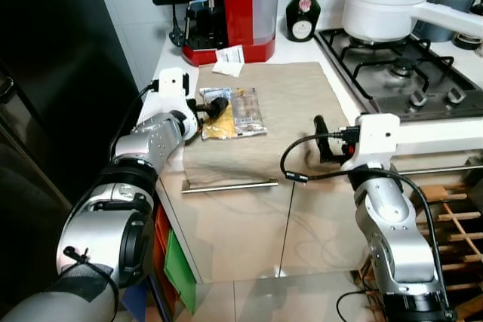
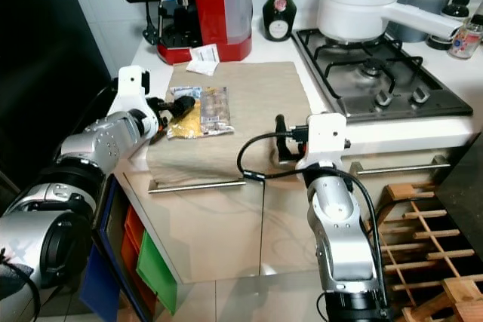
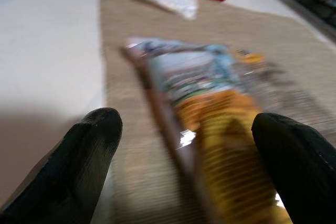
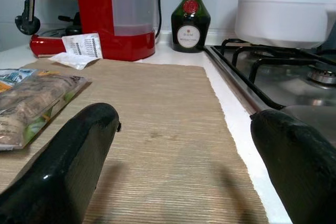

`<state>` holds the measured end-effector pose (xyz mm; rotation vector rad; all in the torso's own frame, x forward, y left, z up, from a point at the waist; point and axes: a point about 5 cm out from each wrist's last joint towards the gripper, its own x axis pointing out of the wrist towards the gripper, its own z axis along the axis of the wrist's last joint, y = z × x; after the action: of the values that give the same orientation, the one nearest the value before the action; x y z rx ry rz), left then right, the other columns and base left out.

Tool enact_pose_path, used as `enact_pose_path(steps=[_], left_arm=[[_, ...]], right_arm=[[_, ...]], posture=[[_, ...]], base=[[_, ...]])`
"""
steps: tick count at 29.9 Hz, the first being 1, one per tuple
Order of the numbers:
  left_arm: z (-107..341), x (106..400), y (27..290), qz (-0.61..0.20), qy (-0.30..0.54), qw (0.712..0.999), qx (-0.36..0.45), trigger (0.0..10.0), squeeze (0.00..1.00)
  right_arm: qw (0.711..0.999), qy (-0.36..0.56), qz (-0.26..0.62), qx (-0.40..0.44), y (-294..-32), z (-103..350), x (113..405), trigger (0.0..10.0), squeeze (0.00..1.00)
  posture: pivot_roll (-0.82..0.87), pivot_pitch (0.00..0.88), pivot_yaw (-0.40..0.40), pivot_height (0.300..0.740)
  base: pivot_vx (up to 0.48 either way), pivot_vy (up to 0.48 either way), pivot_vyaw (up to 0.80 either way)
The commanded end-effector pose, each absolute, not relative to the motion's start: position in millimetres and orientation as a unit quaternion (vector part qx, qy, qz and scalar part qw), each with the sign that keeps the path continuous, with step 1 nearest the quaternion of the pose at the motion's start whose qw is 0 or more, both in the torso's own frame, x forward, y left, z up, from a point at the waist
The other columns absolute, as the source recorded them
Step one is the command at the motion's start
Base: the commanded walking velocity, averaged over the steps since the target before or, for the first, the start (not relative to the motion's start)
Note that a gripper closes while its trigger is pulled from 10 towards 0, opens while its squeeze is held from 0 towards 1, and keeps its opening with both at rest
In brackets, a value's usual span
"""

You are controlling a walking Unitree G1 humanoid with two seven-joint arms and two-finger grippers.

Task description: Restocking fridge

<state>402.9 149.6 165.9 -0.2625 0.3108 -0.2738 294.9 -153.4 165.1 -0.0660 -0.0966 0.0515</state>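
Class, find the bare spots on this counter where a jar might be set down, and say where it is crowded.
Free: the beige mat between the food packets and the gas hob, ahead of the right hand. Crowded: the mat's left side, where the left hand reaches the packets, and the back by the red coffee machine and green bottle.

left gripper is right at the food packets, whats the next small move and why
Probably ease the left gripper a little further over the yellow packet and close. Its fingers are open on either side of the packet's near end on the mat, not yet gripping. The right gripper hovers open, apart.
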Motion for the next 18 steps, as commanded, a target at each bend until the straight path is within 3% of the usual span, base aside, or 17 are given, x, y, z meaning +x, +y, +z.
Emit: enact_pose_path(steps=[1,7,18], left_arm=[[175,406,155,-0.123,0.142,0.974,-0.125,10.0,0.0],[176,407,139,-0.15,0.139,0.963,-0.175,10.0,0.0],[164,404,124,-0.16,0.161,0.963,-0.143,10.0,0.0]], right_arm=[[0.998,-0.047,0.023,-0.042,-152,167,292,10.0,0.0],[0.998,-0.035,0.016,-0.044,-155,164,292,10.0,0.0],[0.998,-0.029,0.024,-0.045,-152,164,293,10.0,0.0]], posture=[[-0.14,0.0,0.127,0.74],[-0.15,0.0,0.128,0.74],[-0.14,0.0,0.121,0.74]], base=[[0.0,0.0,0.0],[0.0,0.0,0.0],[0.0,0.0,0.0]])
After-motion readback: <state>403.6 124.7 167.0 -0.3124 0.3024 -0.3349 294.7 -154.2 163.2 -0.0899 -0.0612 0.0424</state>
